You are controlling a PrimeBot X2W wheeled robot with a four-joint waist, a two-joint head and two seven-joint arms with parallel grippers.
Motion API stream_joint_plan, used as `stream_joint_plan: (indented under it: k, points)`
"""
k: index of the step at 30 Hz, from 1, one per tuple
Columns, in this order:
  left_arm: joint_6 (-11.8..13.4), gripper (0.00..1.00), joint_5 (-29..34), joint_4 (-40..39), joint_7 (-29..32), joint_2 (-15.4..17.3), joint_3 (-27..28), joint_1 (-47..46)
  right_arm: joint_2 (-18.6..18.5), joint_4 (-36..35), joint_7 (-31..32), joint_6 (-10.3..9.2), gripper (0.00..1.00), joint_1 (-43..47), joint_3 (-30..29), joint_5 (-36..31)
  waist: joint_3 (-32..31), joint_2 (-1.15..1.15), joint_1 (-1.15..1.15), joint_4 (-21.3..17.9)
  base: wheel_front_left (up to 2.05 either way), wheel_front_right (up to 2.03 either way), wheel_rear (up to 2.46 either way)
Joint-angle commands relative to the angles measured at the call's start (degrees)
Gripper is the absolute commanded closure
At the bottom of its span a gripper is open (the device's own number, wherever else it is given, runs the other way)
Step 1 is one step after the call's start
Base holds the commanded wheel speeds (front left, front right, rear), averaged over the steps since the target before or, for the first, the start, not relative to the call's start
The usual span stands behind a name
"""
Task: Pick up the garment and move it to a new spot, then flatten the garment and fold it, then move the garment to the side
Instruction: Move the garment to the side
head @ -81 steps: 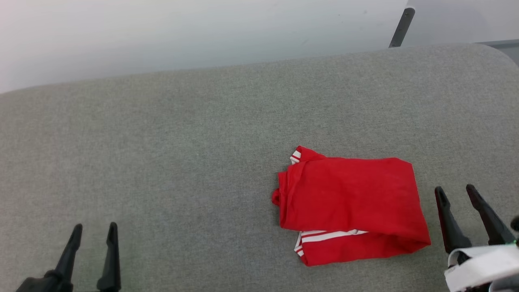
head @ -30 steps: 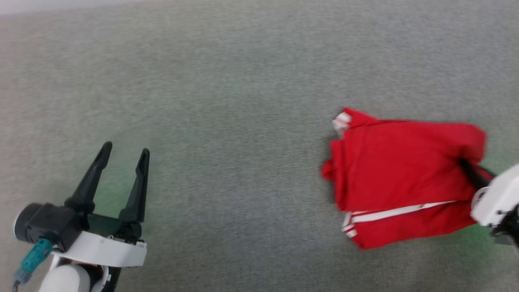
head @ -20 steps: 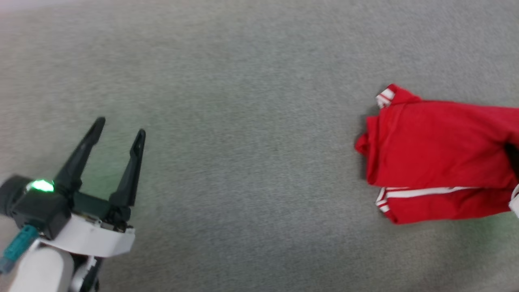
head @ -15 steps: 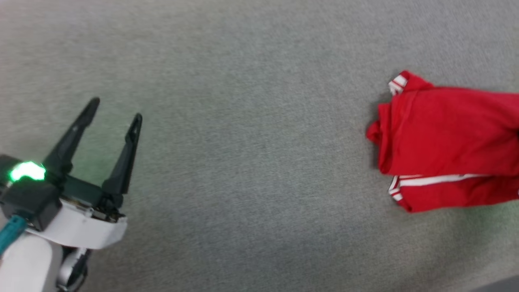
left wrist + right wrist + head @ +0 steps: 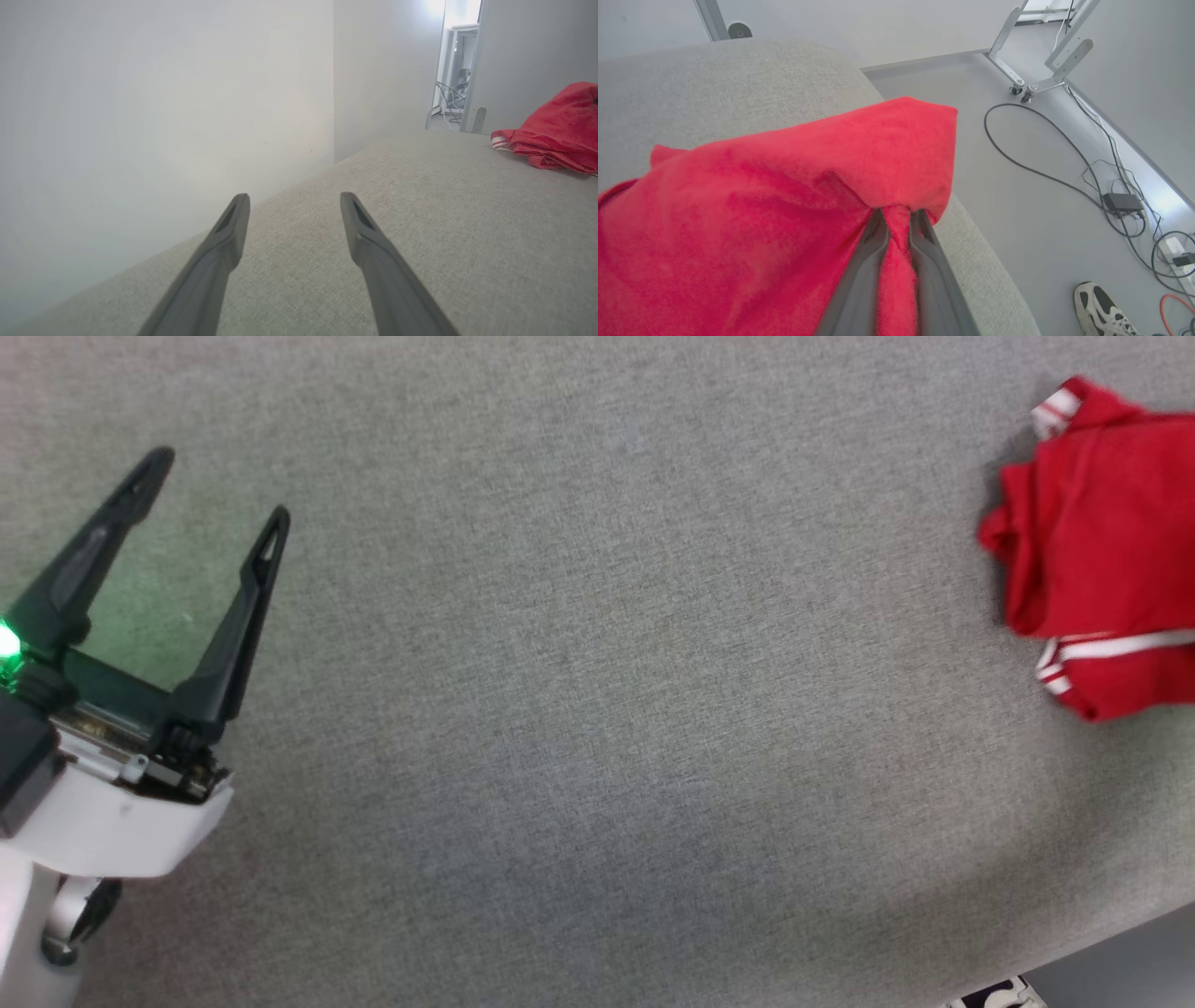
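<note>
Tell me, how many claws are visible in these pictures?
2. The left claw stands open above the grey cushion, far from the garment. The right claw is shut on a fold of it.

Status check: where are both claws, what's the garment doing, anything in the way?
Copy: left claw open, hovering over grey surface. The right claw shut on garment, corner pinched, near surface edge. Floor beyond: cables, shoe.

A grey worktop covered in woven fabric spans the head view, its edge crossing the lower right corner. A folded red shirt with white-striped trim lies on it at the upper right, cut off by the frame's right edge, close to the worktop's rounded corner.
</note>
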Motion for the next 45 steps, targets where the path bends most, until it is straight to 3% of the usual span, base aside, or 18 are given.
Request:
stream_joint_plan:
  k: [1, 7, 18, 29, 30, 31, 32, 33, 45]
  points:
    - [0.1, 0.00, -0.2, -0.3, 0.0, 0.4, -0.2, -0.7, -0.4, 0.4, -0.7, -0.08, 1.00, -0.9, -0.5, -0.7, 0.7, 0.00, 0.00, -0.2, 0.00, 0.00, 0.00]
    - [0.1, 0.00, -0.2, -2.1, 0.0, 2.0, -1.3, -2.4, -2.3, 3.9, -5.6, -0.08, 1.00, -5.2, -0.9, -4.7, 1.8, 0.00, 0.00, 0.0, 0.00, 0.00, 0.00]
    - [0.1, 0.00, -0.7, -3.6, 0.0, 4.5, -1.5, -2.6, -4.4, 11.1, -12.5, -0.08, 1.00, -13.8, 5.6, -11.8, 3.4, 0.00, 0.00, 0.5, 0.00, 0.00, 0.00]
    - [0.1, 0.00, -0.7, -3.9, 0.0, 5.1, -0.1, -1.4, -2.6, 19.4, -16.9, -0.08, 1.00, -16.4, 1.5, -17.1, 4.1, 0.00, 0.00, 0.8, 0.00, 0.00, 0.00]
    - [0.1, 0.00, -0.6, -3.8, 0.0, 5.0, 0.0, -1.3, -2.5, 19.9, -17.2, -0.08, 0.93, -16.6, 1.2, -17.4, 4.1, 0.00, 0.00, 0.7, 0.00, 0.00, 0.00]
    - [0.1, 0.00, -0.6, -3.7, 0.0, 4.9, 0.2, -1.3, -2.4, 20.3, -17.9, -0.08, 0.63, -17.0, 0.6, -17.7, 4.0, 0.00, 0.00, 0.7, 0.00, 0.00, 0.00]
    - [0.1, 0.00, -0.5, -3.6, 0.0, 4.7, 0.2, -1.2, -2.2, 20.8, -18.4, -0.08, 0.51, -17.3, 0.3, -18.1, 3.8, 0.00, 0.00, 0.6, 0.00, 0.00, 0.00]
    - [0.1, 0.00, -0.5, -3.4, 0.0, 4.6, 0.3, -1.1, -2.0, 21.3, -18.8, -0.08, 0.00, -17.5, 0.2, -18.4, 3.6, 0.00, 0.00, 0.6, 0.00, 0.00, 0.00]
    - [0.1, 0.00, -0.7, 1.0, 0.0, -1.9, 0.7, -0.6, -2.6, 22.7, -21.1, -0.08, 0.00, -16.5, 5.7, -17.6, -2.4, 0.00, 0.00, 2.8, 0.00, 0.00, 0.00]
